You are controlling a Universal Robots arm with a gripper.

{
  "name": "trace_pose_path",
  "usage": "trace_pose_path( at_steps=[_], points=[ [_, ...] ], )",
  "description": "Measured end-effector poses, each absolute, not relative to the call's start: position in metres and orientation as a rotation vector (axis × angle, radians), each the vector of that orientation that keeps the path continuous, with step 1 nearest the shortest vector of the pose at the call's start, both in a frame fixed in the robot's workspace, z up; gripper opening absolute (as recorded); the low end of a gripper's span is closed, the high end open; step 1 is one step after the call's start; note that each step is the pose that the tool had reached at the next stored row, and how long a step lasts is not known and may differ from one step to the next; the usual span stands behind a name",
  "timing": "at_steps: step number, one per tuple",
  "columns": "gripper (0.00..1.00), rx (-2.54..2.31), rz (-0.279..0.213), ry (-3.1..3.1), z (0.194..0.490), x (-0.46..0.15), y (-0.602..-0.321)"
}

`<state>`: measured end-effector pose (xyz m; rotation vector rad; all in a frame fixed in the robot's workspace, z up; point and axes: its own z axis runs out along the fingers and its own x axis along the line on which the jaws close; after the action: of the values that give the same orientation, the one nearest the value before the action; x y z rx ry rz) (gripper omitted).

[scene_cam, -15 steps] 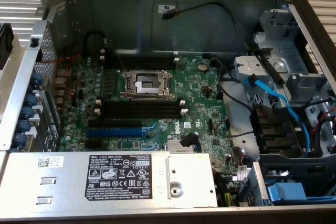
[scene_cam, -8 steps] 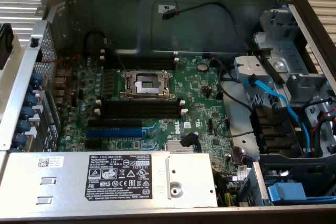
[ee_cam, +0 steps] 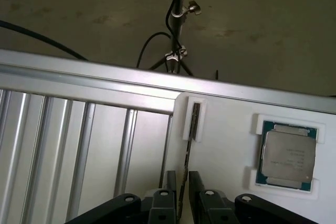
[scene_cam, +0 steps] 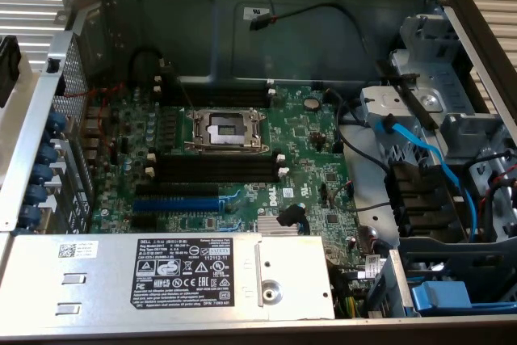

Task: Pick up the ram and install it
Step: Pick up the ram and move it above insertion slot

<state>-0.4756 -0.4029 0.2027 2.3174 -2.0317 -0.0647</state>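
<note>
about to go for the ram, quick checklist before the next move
1. Gripper open: ok, the jaws stand part open.
2. Ram lined up: ok, it stands on edge in its white holder and runs between the jaws.
3. Ram gripped: not ok, a gap shows on each side.
4. CPU clear of the gripper: ok, it lies apart in its tray.
5. Memory slots free: ok, no stick in them.
6. Slot clips open: cannot tell.
</note>
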Motion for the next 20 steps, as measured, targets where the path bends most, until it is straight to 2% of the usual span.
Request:
trace_pose_path(
  at_steps=[20],
  points=[
    [0.24, 2.316, -0.063, -2.031, 0.2007, -0.4757, -0.4029]
  ],
)
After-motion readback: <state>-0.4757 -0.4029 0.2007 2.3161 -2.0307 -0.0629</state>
